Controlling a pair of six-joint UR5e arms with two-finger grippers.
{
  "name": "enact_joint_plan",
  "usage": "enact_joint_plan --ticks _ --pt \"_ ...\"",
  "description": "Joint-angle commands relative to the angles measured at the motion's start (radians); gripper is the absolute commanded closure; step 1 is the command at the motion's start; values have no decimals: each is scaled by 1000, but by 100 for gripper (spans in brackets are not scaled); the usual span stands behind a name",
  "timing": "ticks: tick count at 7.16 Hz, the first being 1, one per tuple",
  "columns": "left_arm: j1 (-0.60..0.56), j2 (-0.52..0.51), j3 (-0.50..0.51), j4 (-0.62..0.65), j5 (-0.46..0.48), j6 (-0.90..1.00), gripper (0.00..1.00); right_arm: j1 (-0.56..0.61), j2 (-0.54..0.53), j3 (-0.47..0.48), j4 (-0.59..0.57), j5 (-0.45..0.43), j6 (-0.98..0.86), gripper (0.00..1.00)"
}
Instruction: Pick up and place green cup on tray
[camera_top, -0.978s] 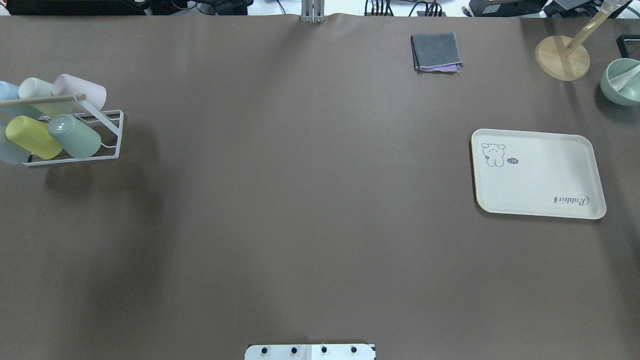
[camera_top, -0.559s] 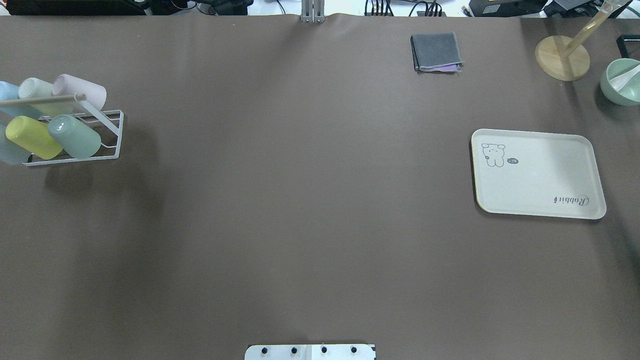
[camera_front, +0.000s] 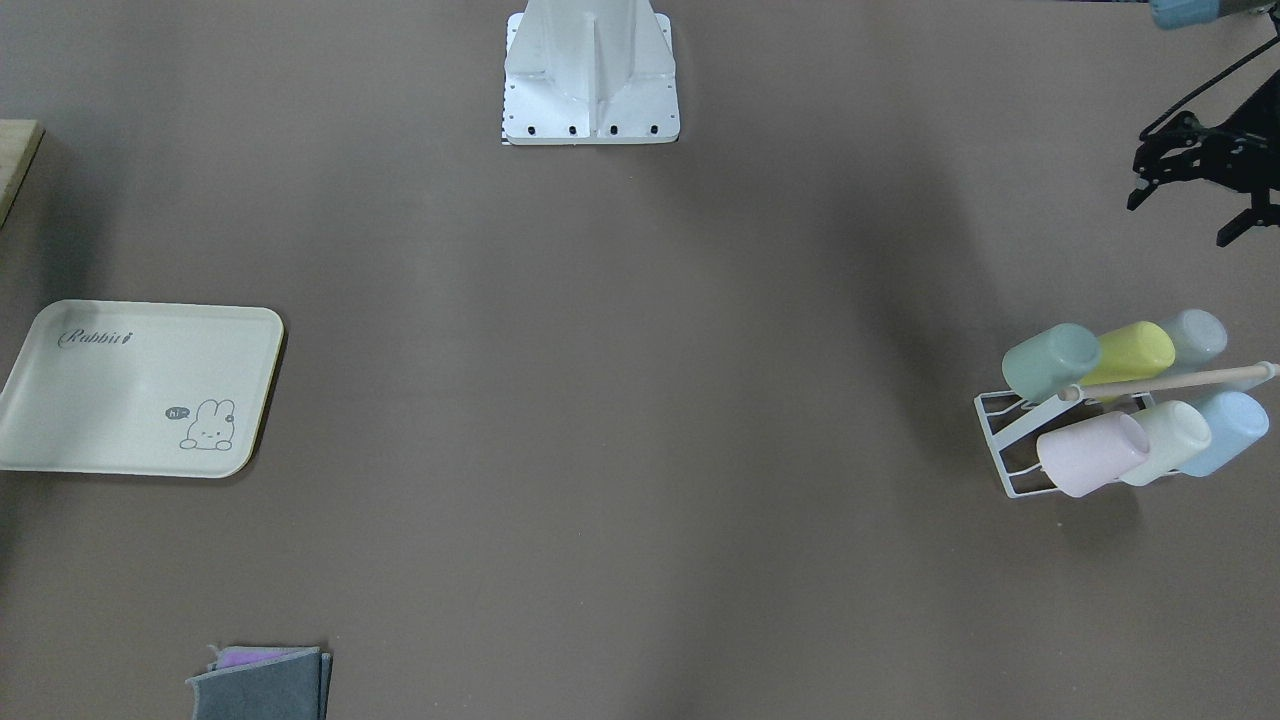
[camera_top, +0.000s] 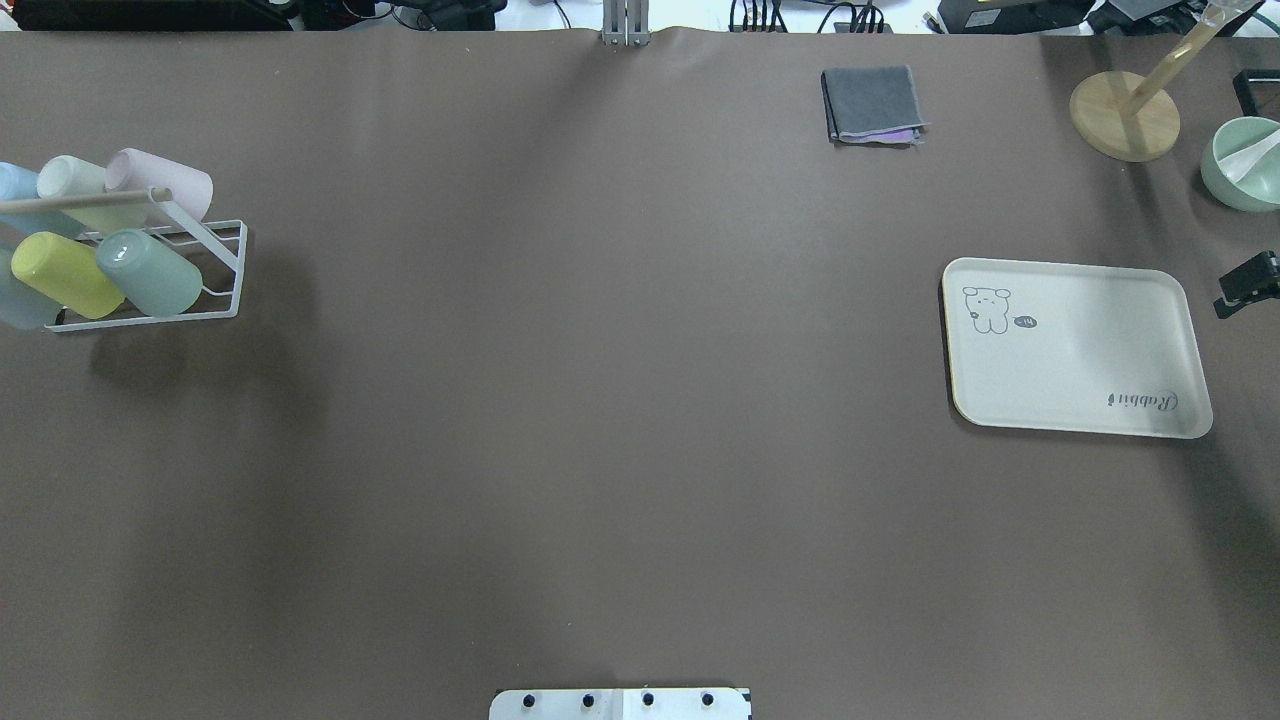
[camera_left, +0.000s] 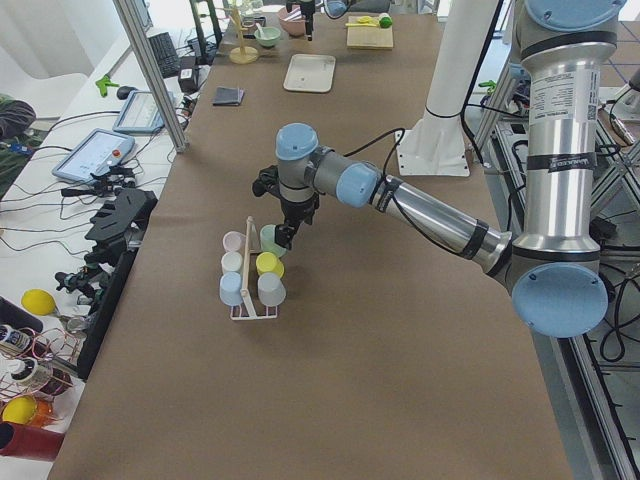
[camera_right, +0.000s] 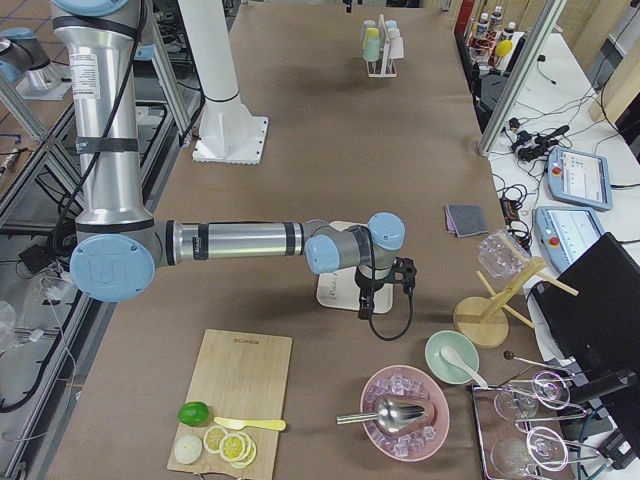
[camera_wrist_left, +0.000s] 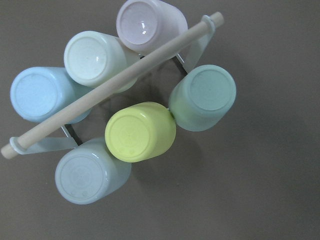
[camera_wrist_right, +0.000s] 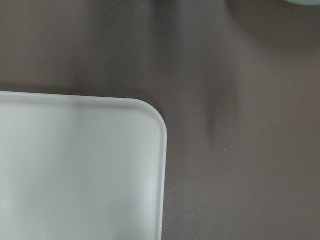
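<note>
The green cup (camera_top: 150, 272) lies tilted on the white wire rack (camera_top: 222, 268) at the table's left end, beside a yellow cup (camera_top: 65, 274). It also shows in the front view (camera_front: 1050, 360) and, bottom up, in the left wrist view (camera_wrist_left: 204, 97). My left gripper (camera_front: 1180, 220) hangs above and behind the rack, jaws apart and empty. The cream tray (camera_top: 1075, 345) lies at the right, empty. A black part of my right gripper (camera_top: 1245, 285) shows just right of the tray; I cannot tell whether it is open. The right wrist view shows the tray's corner (camera_wrist_right: 75, 165).
Pink (camera_top: 160, 180), pale whitish-green (camera_top: 72, 180) and blue (camera_top: 15, 185) cups share the rack under a wooden bar. A folded grey cloth (camera_top: 872, 103), a wooden stand (camera_top: 1125, 115) and a green bowl (camera_top: 1245, 165) sit at the far right.
A black part of the right gripper has come into the overhead view at the right edge, beside the tray. A shadow has moved across the tray. The cups have not moved.
</note>
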Motion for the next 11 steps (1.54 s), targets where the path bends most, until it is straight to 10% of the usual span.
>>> enact_joint_plan --ticks 1,4,8,10,11 --pt "133 -62 -65 195 170 5 2 -29 22 -61 8 6 21 5" --pt "210 -285 -78 580 346 94 2 -32 57 -155 11 114 47 15" --pt "405 -371 -25 584 734 226 2 -38 80 -254 98 112 45 25" --pt "457 -399 3 580 946 432 2 -44 105 -282 122 117 86 41" --pt "489 -399 17 578 1056 484 2 -49 106 -282 125 123 96 78"
